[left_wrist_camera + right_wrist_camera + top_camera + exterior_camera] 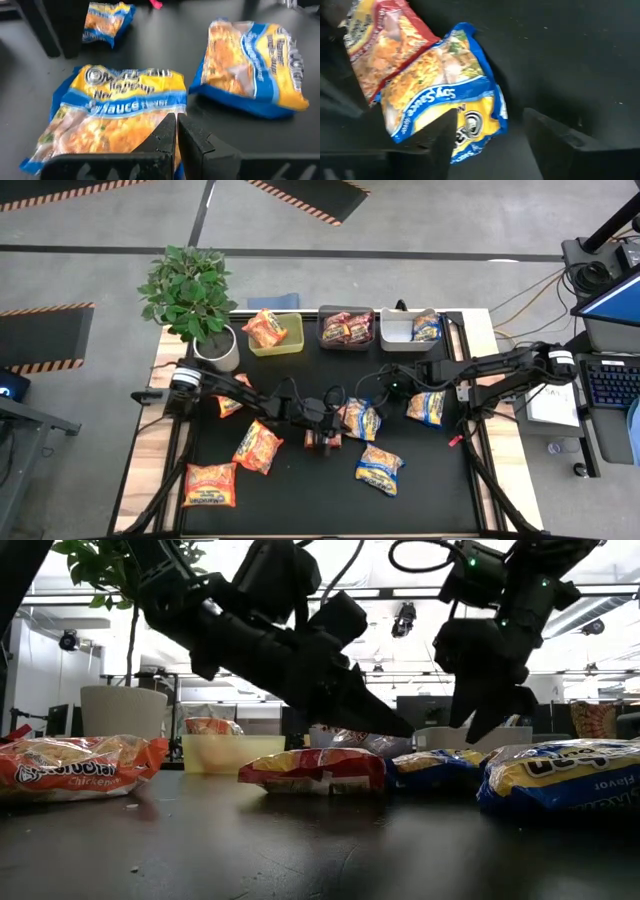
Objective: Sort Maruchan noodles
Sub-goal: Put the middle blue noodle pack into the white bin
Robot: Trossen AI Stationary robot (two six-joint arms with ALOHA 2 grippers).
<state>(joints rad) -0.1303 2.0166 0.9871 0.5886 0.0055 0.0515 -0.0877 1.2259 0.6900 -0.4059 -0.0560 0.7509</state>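
Note:
Noodle packets lie flat on the black table. Orange ones [210,485] [257,448] sit near the left. A red-pink one [322,441] lies under my left gripper. Blue-and-yellow ones [361,418] [380,468] [428,408] are spread toward the right. My left gripper [176,134] [338,422] is shut and hovers over the middle blue-and-yellow packet [120,115]. My right gripper [490,135] [386,392] is open above that same packet [445,90], whose edge overlaps the red-pink packet [375,45]. In the low view both grippers [398,728] [488,718] are off the table.
Along the far edge stand a green bin [290,345] holding an orange packet, a dark bin [347,313] with red-pink packets and a grey bin [392,338] with a blue one. A potted plant [195,300] stands at the far left corner. Bare black table [300,490] lies near.

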